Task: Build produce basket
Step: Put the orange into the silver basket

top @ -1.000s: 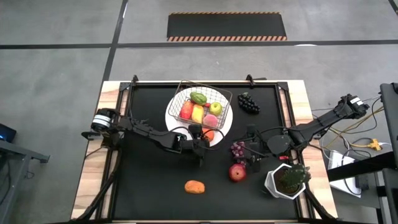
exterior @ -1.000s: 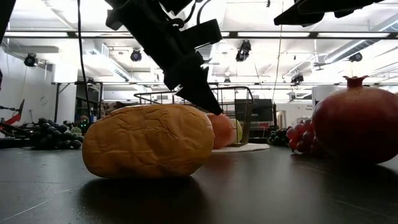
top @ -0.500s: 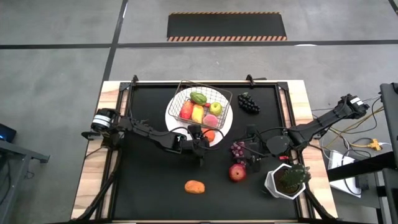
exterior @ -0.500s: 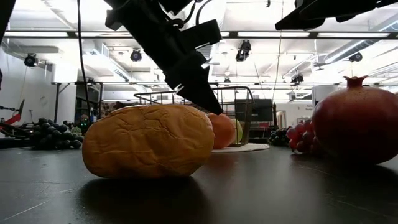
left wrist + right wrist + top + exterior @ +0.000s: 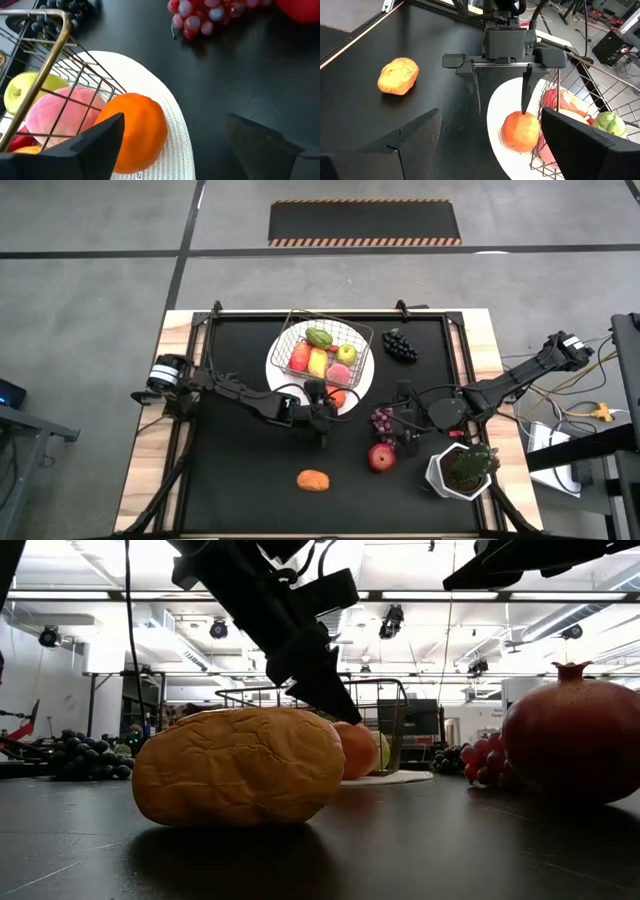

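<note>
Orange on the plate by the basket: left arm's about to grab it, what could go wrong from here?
Three risks:
1. One finger of the open left gripper already sits at the orange; closing off-centre could roll it off the plate.
2. The orange lies close against the basket, so a finger may snag the wire.
3. The right gripper hovers nearby over the red grapes; lifting could crowd it.

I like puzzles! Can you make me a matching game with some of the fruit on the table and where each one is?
Things:
1. orange
2. pink peach
3. pomegranate
4. dark grapes

Places:
A. inside the basket
B. on the black mat, by the plant pot
C. on the white plate, outside the basket
D. on the mat, at the basket's right

Pairs: 1-C, 2-A, 3-B, 4-D
</note>
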Robot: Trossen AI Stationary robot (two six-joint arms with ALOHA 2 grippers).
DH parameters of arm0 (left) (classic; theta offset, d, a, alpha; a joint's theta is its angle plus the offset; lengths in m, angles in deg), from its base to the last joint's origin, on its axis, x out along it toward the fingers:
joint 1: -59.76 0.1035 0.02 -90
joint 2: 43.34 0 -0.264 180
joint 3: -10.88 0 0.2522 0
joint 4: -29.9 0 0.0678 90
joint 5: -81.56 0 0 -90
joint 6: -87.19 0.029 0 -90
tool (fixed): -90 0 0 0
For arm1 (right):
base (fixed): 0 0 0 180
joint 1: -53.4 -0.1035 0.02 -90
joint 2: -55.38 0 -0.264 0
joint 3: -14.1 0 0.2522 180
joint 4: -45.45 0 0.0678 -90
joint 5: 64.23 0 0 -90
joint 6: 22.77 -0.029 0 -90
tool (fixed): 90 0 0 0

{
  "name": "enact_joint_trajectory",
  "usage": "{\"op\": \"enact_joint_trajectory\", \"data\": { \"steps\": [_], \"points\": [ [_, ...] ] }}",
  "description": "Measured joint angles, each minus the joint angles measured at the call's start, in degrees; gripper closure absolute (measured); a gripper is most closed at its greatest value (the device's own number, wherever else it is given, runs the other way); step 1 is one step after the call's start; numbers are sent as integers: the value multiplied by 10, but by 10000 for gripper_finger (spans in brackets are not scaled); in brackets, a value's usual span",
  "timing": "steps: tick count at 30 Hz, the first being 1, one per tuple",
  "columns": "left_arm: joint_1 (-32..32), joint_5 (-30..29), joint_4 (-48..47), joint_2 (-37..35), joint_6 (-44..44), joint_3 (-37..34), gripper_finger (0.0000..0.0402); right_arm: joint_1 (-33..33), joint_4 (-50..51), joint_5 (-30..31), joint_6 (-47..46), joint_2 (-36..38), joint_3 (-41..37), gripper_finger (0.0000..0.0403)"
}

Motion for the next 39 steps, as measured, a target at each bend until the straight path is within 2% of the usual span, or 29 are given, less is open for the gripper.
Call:
{"op": "enact_joint_trajectory", "data": {
  "steps": [6, 9, 19, 27, 31, 39],
  "points": [
    [3, 8, -4, 0, 10, 0, 23, 0, 0, 0, 0, 0, 0, 76],
    [7, 18, 11, 2, 32, 0, 20, 0, 0, 0, 0, 0, 0, 76],
    [21, -38, 17, 35, 128, 0, 20, 0, -6, 1, -5, 0, 0, 76],
    [25, -60, 32, 50, 140, -2, 20, 0, -6, 1, -6, 0, 0, 76],
    [25, -61, 33, 50, 137, -3, 32, 0, -6, 1, -6, 0, 0, 76],
    [27, -58, 31, 55, 109, -11, 88, 0, -6, 1, -7, 0, 0, 76]
  ]
}}
